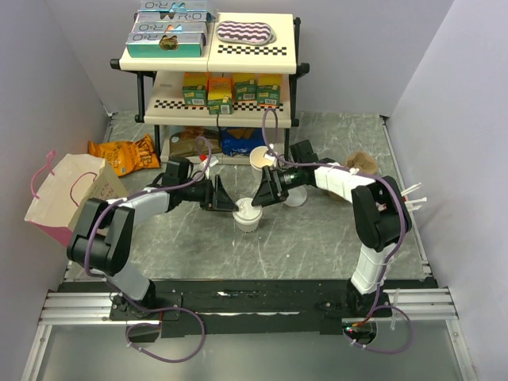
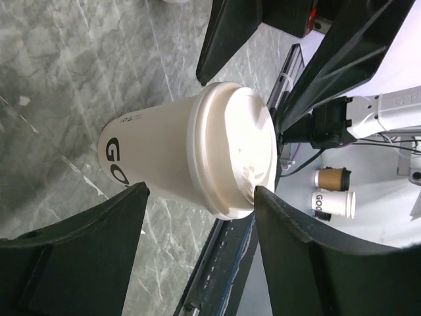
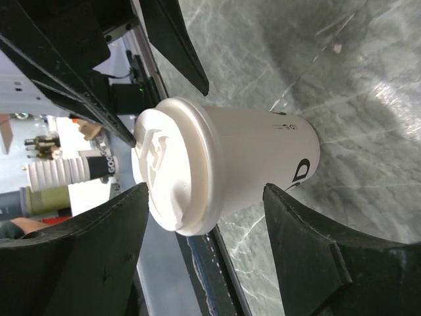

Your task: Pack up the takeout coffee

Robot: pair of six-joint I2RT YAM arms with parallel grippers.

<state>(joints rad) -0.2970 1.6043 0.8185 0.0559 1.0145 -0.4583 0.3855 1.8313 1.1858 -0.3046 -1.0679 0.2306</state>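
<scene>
The takeout coffee point(image 3: 243, 164) is standing on the grey marble table point(image 3: 342, 79), white lid point(image 3: 164, 174) on. The right gripper point(image 3: 205, 191) sits spread around it, with a black fingertip touching the lid. The left gripper point(image 3: 166, 110) faces it from the far side, also spread.

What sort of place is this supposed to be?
Probably a mock café or snack counter inside a robot test cell: a shelf rack of boxed snacks, a lidded takeout coffee cup, and a paper carry bag.
</scene>
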